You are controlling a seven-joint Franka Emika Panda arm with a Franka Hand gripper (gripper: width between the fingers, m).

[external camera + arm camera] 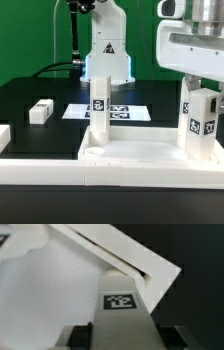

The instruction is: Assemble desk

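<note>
White, tagged and square, the leg [198,122] stands upright in my hand [124,338], which grips it with a finger pressed on each side. Its foot is at a corner of the desk top [140,152], on the exterior view's right. A second leg [100,104] stands upright at the opposite corner. A third leg [40,110] lies apart, to the left of the marker board [125,111].
</note>
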